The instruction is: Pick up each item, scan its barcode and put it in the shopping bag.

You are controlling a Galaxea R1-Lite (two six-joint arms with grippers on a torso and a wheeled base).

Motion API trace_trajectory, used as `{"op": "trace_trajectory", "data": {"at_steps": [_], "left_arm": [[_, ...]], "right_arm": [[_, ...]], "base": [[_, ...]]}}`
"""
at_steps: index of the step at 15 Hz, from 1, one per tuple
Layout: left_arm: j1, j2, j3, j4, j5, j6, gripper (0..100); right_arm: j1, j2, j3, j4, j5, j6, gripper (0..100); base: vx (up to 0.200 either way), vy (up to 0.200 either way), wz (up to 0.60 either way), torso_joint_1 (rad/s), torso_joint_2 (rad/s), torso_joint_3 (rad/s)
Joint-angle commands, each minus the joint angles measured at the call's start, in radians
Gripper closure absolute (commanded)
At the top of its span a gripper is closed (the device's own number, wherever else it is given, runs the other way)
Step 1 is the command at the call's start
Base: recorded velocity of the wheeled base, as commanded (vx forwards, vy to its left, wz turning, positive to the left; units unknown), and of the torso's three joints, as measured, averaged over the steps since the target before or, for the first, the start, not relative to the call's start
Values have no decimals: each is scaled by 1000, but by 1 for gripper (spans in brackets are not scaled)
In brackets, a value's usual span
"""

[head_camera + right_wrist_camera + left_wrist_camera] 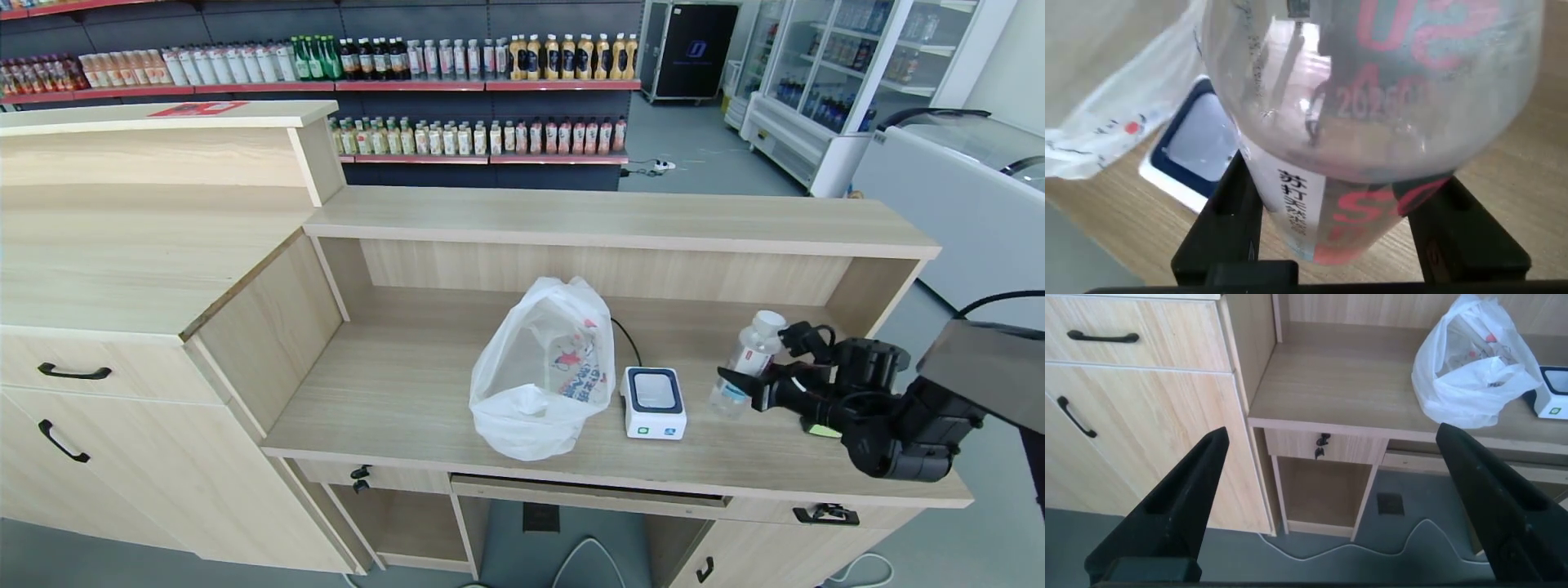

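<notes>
Right gripper (pixel 758 363) clamps the bottle (pixel 744 359) near the worktop's (pixel 392 392) right end; shopping bag (pixel 543 367) stands mid-worktop; left gripper (pixel 1331 498) spread wide.

Clear bottle (pixel 747 359) beside scanner (pixel 654 400), white bag (pixel 543 367) beyond
</notes>
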Motion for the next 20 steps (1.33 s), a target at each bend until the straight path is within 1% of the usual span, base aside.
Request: {"op": "trace_trajectory", "data": {"at_steps": [1,4,6,7,9,11,12,13,15,18,20], "left_arm": [[0,0,0,0,0,0,0],[0,0,0,0,0,0,0],[0,0,0,0,0,0,0],[0,0,0,0,0,0,0],[0,0,0,0,0,0,0],[0,0,0,0,0,0,0],[0,0,0,0,0,0,0],[0,0,0,0,0,0,0],[0,0,0,0,0,0,0],[0,0,0,0,0,0,0],[0,0,0,0,0,0,0]], "right_arm": [[-1,-330,25,197,119,177,100],[-16,-629,23,486,340,292,100],[-4,-787,38,581,474,399,100],[14,-858,51,588,550,463,100],[42,-936,71,588,626,554,100],[74,-1021,81,581,770,669,100],[102,-1048,95,581,810,674,100],[114,-1057,98,581,817,677,100],[202,-1105,140,567,825,675,100],[243,-1111,163,464,825,672,100],[249,-1105,156,423,825,674,100]], "base": [[0,0,0,0,0,0],[0,0,0,0,0,0],[0,0,0,0,0,0],[0,0,0,0,0,0],[0,0,0,0,0,0],[0,0,0,0,0,0],[0,0,0,0,0,0],[0,0,0,0,0,0],[0,0,0,0,0,0],[0,0,0,0,0,0],[0,0,0,0,0,0]]}}
